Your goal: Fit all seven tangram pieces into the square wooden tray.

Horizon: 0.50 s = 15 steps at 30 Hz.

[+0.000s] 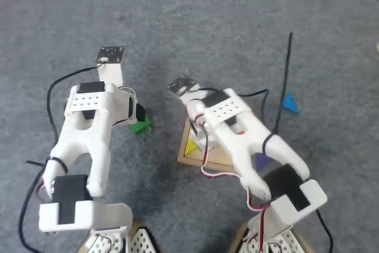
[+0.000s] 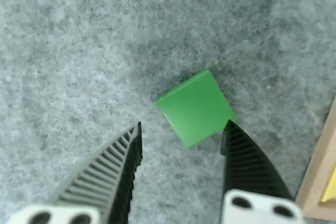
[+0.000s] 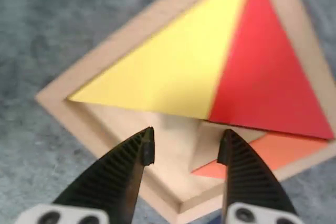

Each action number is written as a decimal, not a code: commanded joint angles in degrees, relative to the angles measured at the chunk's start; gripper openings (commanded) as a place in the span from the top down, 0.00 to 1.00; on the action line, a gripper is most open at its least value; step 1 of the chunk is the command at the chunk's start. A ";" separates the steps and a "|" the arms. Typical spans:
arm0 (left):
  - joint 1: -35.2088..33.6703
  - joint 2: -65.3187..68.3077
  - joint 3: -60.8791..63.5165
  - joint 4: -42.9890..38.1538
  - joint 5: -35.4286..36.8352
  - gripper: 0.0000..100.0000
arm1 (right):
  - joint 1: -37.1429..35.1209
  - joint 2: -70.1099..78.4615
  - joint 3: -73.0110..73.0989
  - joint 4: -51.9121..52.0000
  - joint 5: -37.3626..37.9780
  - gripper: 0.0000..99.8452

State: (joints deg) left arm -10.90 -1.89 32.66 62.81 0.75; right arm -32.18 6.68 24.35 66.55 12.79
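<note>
A green square piece (image 2: 196,107) lies flat on the grey carpet just left of the wooden tray (image 1: 185,157). My left gripper (image 2: 181,130) hangs open right over it, one fingertip at the square's corner, the other off to its side. In the tray lie a yellow triangle (image 3: 173,72), a red triangle (image 3: 262,77) and an orange piece (image 3: 262,157). My right gripper (image 3: 186,142) is open above the bare wooden corner of the tray (image 3: 63,103), holding nothing. A blue triangle (image 1: 289,103) lies on the carpet to the right. A purple piece (image 1: 262,159) peeks out beside the right arm.
The tray's rim (image 2: 317,182) shows close to the green square. A thin black cable (image 1: 286,75) rises next to the blue triangle. Grey carpet (image 1: 195,34) stretches open toward the back. The arm bases stand at the near edge.
</note>
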 commanded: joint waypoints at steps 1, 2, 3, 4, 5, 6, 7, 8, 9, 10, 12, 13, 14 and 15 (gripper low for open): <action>0.00 -2.29 -0.40 0.18 -0.18 0.76 | 3.38 -0.04 -0.88 -0.66 0.88 0.79; 0.00 -2.29 -0.40 0.18 -0.18 0.76 | 3.82 -0.04 -0.88 -0.57 1.05 0.79; 0.00 -2.29 -0.40 0.18 -0.18 0.76 | 4.00 -0.04 -0.88 -0.48 1.05 0.79; 0.00 -2.29 -0.40 0.18 -0.18 0.76 | 4.00 -0.04 -0.88 -0.48 1.05 0.79; 0.00 -2.29 -0.40 0.18 -0.18 0.76 | 3.82 -0.04 -0.88 -0.48 1.05 0.79; 0.00 -2.29 -0.40 0.18 -0.18 0.76 | 3.56 -0.48 -0.88 -0.48 0.88 0.79; 0.00 -2.29 -0.40 0.18 -0.18 0.76 | 3.30 -1.27 -0.88 -0.48 0.70 0.79; 0.00 -2.29 -0.40 0.18 -0.18 0.76 | 3.03 -2.51 -0.88 -0.48 0.70 0.79; 0.00 -2.29 -0.40 0.18 -0.18 0.76 | 2.68 -4.53 -0.88 -0.48 0.62 0.79; 0.00 -2.20 -0.40 0.18 -0.18 0.76 | 2.68 -6.99 -0.88 -0.31 0.62 0.79; 0.00 -2.20 -0.40 0.18 -0.18 0.76 | 3.47 -13.76 -0.88 1.54 0.62 0.79; 0.00 -2.20 -0.40 0.18 -0.18 0.76 | 4.44 -17.63 -0.88 2.86 0.88 0.79; 0.00 -2.20 -0.40 0.18 -0.18 0.76 | 5.67 -21.41 -0.88 4.70 1.14 0.79; 0.00 -2.20 -0.40 0.18 -0.18 0.76 | 7.25 -25.10 -0.88 6.46 1.76 0.79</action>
State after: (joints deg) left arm -10.90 -1.89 32.66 62.81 0.75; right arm -28.48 -5.89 24.62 69.10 13.23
